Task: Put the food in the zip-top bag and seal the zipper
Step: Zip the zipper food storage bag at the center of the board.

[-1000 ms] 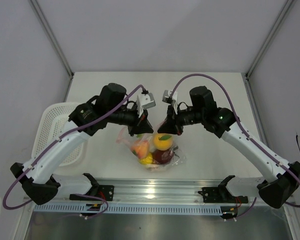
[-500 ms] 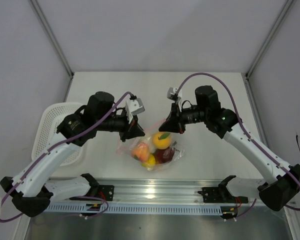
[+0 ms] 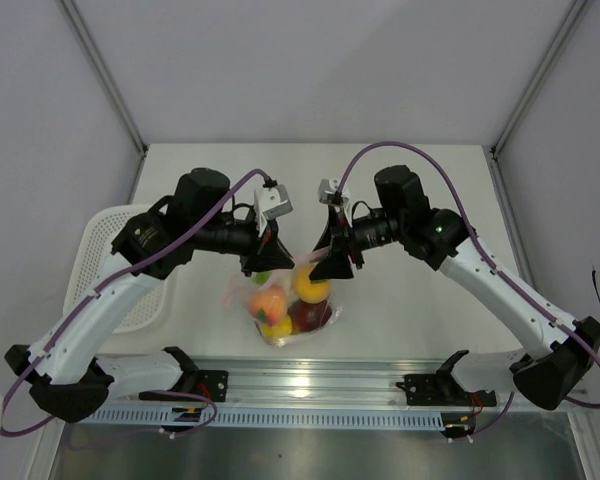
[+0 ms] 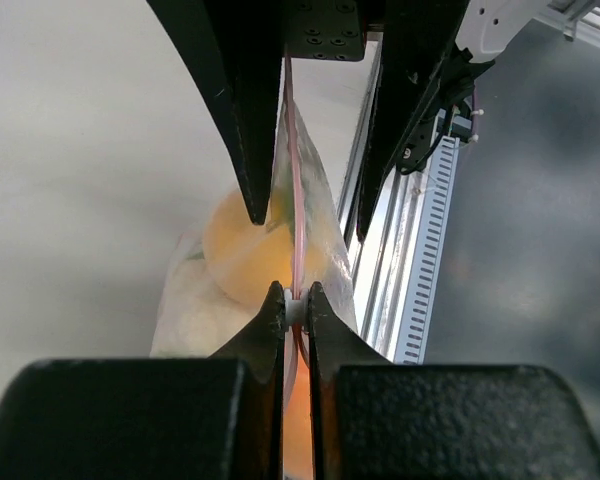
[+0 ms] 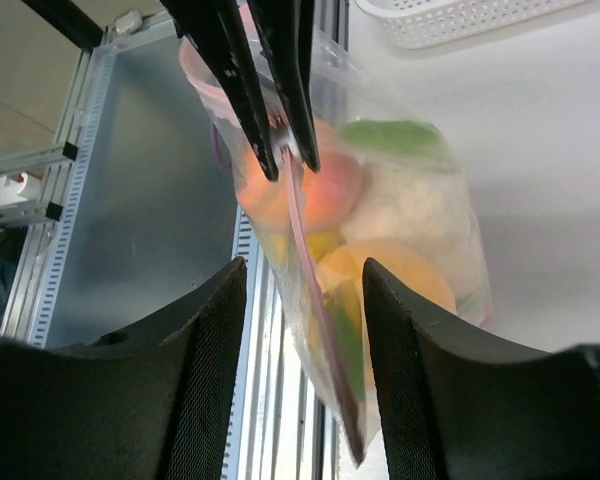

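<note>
The clear zip-top bag (image 3: 283, 303) hangs between my two grippers, holding the food (image 3: 292, 298): orange, yellow and dark red pieces and a green one (image 5: 395, 137). My left gripper (image 4: 296, 302) is shut on the white slider of the pinkish-red zipper (image 4: 296, 210), partway along the bag's top. My right gripper (image 5: 305, 265) stands open, one finger on each side of the zipper (image 5: 325, 340) without pinching it, and sits at the bag's right end (image 3: 331, 264).
A white lattice basket (image 3: 105, 250) stands at the table's left edge, behind the left arm. The aluminium rail (image 3: 310, 385) with the arm bases runs along the near edge, just below the bag.
My right gripper has opened and let go of the zipper. Both grippers have moved slightly left, and the bag with the food has shifted slightly left.
</note>
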`<state>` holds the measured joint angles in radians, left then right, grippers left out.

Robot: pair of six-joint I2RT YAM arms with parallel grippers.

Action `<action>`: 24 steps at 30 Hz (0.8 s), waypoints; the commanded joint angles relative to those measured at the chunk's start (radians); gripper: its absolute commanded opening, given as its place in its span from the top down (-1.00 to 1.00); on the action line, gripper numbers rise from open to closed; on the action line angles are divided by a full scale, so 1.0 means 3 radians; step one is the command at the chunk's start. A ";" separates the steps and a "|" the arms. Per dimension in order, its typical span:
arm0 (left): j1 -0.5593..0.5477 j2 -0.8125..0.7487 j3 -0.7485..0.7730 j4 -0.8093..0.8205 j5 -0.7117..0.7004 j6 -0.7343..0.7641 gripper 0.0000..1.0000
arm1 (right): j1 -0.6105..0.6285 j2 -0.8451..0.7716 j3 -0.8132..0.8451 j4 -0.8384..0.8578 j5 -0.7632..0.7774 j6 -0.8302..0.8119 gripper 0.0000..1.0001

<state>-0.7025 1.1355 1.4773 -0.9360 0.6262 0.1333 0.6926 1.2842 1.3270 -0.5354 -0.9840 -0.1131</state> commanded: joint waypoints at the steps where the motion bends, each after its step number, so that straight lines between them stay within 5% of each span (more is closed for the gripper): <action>1: 0.0020 0.0090 0.0296 0.0098 0.0254 0.0036 0.99 | 0.0048 0.0106 0.0382 -0.0291 -0.0008 -0.0211 -0.04; 6: 0.0020 0.0142 0.0302 0.0067 0.0321 0.0031 0.99 | 0.0130 0.0254 0.0516 -0.0332 0.0028 -0.0293 0.06; 13: 0.0020 0.0132 0.0276 0.0062 0.0280 0.0026 0.99 | 0.0207 0.0367 0.0578 -0.0394 0.0048 -0.0349 0.92; 19: 0.0020 0.0127 0.0230 0.0057 0.0265 0.0041 0.99 | 0.0207 0.0270 0.0470 -0.0231 0.0262 -0.0217 1.00; 24: 0.0025 0.0030 0.0052 0.0082 -0.0031 0.0021 0.99 | 0.0013 -0.0036 0.0113 0.0464 0.0656 0.0314 1.00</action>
<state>-0.6998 1.1877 1.5105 -0.9535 0.6415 0.1398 0.7422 1.3434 1.3960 -0.5514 -0.8913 -0.1226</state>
